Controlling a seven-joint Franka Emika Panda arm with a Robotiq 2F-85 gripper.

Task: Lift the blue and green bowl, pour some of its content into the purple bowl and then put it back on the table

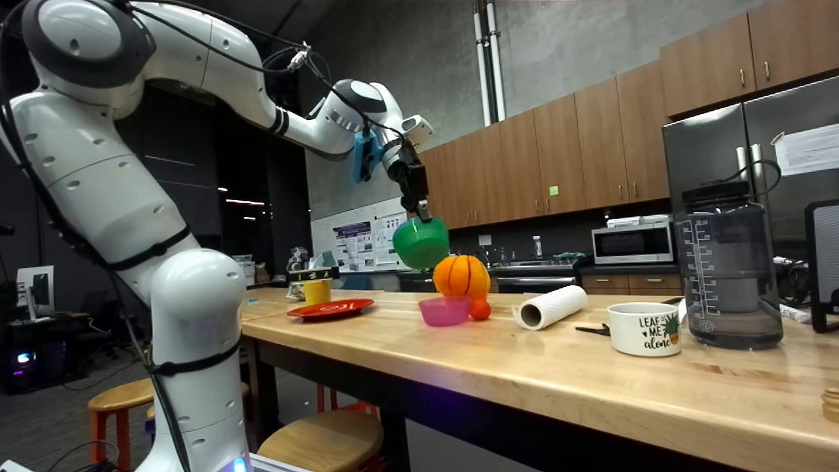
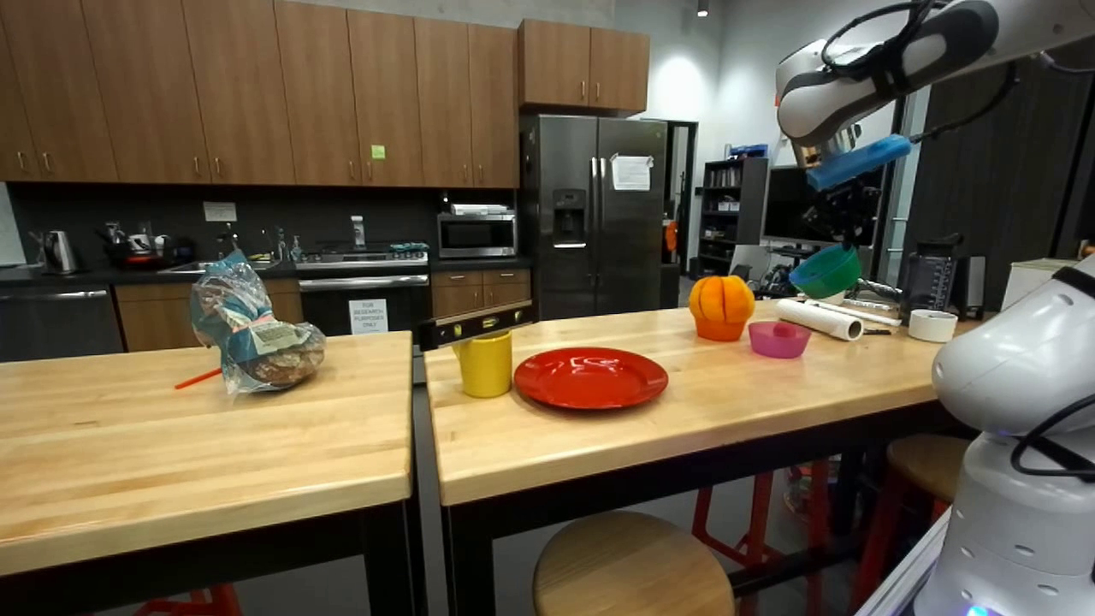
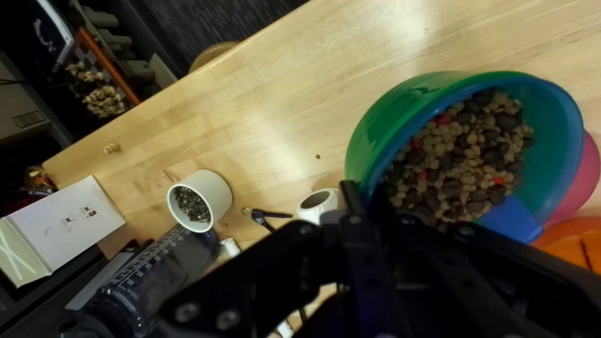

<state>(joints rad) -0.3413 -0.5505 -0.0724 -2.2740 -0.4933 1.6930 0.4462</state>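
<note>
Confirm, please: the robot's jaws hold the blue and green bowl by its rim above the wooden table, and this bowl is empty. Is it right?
Not quite: the blue and green bowl is not empty. The wrist view shows pale and dark bean-like pieces inside it. The jaws do hold it by its rim above the wooden table.

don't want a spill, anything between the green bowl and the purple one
Nothing visible stands between the held blue and green bowl and the purple bowl; the orange ribbed ball is nearby, but beside that path.
</note>
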